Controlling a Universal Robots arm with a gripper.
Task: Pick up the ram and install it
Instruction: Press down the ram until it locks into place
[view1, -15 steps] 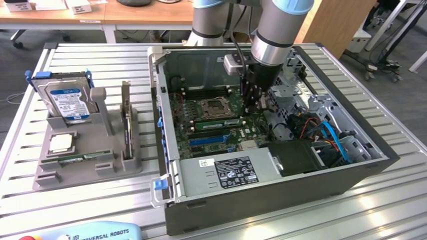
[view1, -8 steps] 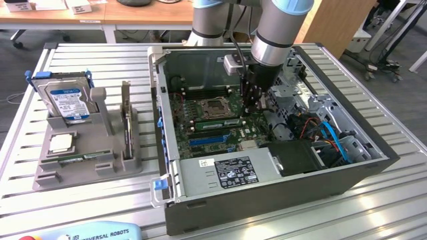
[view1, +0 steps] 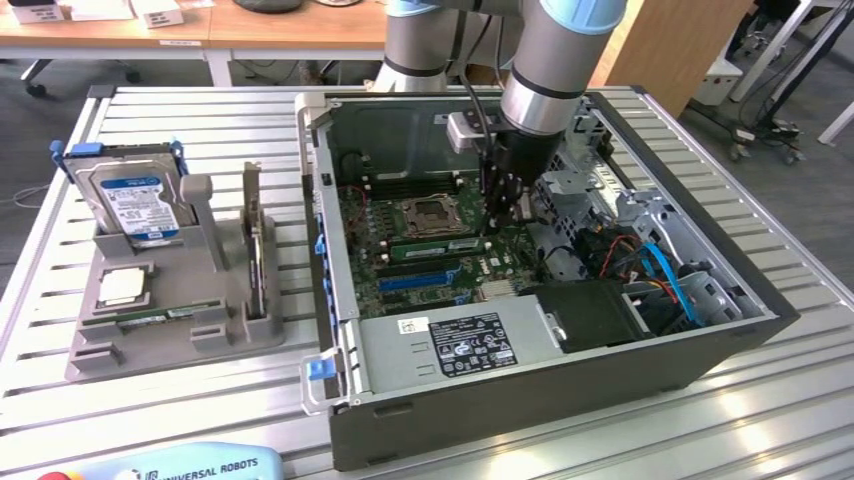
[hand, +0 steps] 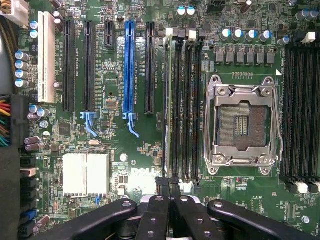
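Note:
The ram (hand: 167, 100) stands edge-on in the outermost slot of the bank beside the CPU socket (hand: 242, 122), running the slot's full length. In the exterior view it is a thin green strip (view1: 430, 243) just below the socket (view1: 430, 213). My gripper (hand: 168, 186) is shut, its two black fingertips (hand: 161, 184) pressed together at the stick's end. I cannot tell whether they touch it. The exterior view has the gripper (view1: 511, 212) reaching down into the open computer case (view1: 534, 390), low over the motherboard.
A long blue slot (hand: 130, 65) and black card slots lie beside the ram bank. On the table at the exterior view's left, a grey fixture (view1: 174, 330) holds a blue-labelled hard drive (view1: 134, 200). Inside the case, the power supply (view1: 454, 345) and cables (view1: 667, 275) crowd the board.

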